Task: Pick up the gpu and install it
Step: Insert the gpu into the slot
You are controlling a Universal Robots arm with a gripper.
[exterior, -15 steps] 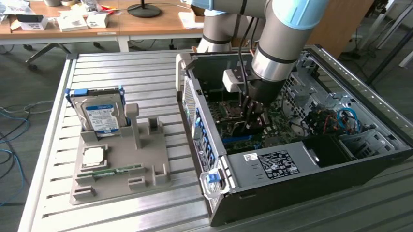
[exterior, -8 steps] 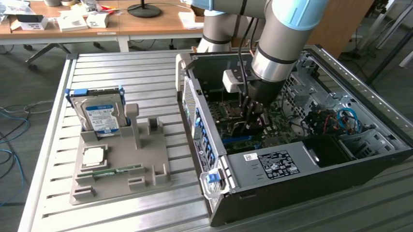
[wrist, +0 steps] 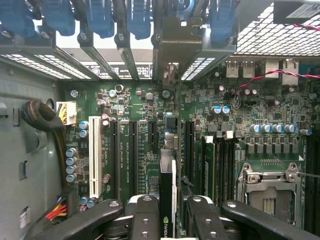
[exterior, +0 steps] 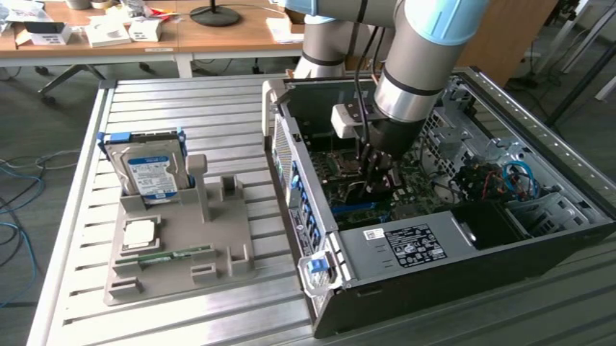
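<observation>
Ribbed metal table (exterior: 183, 101) carries the open case (exterior: 405, 245) on the exterior view's right, and the arm (exterior: 414, 79) reaches down into it. In the wrist view the green motherboard (wrist: 125, 100) lies beneath, its long slots (wrist: 127, 150) running side by side. The gpu (wrist: 167, 175) stands on edge over that board, clamped between the black fingers (wrist: 145, 215) of the gripper (wrist: 170, 217), one on either face, its far end toward the case's rear wall. Whether its lower edge has entered a slot cannot be told. The likely trouble is that a tilted or offset card would land beside the slot or catch the rear frame. Pushing then could bend it or make it slip in the grip.
</observation>
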